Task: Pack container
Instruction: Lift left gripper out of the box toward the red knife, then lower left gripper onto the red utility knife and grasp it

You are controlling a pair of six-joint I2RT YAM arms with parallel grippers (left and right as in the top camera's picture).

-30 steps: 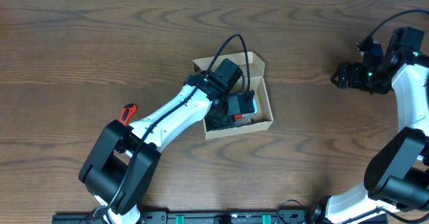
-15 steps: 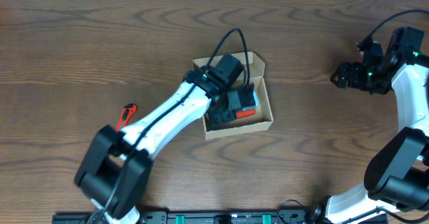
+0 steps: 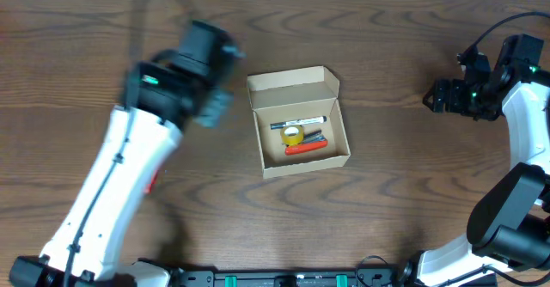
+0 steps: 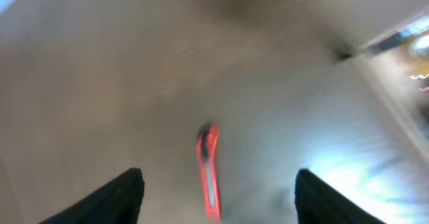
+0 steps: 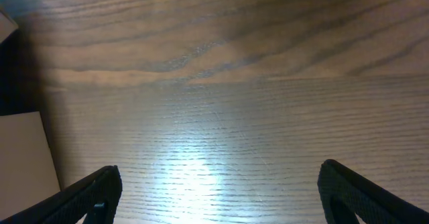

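Left wrist view motion-blurred, tabletop glare

There is one table and one cardboard container. Inside it are one white-barrelled marker, one yellow tape roll and one red item. Outside it is one red-handled item, blurred. There are two tools: left tool and right tool.

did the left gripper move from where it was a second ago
Yes. The left gripper was down inside the container; in the overhead view it has pulled out and swung left, and now sits apart from the container's left wall.
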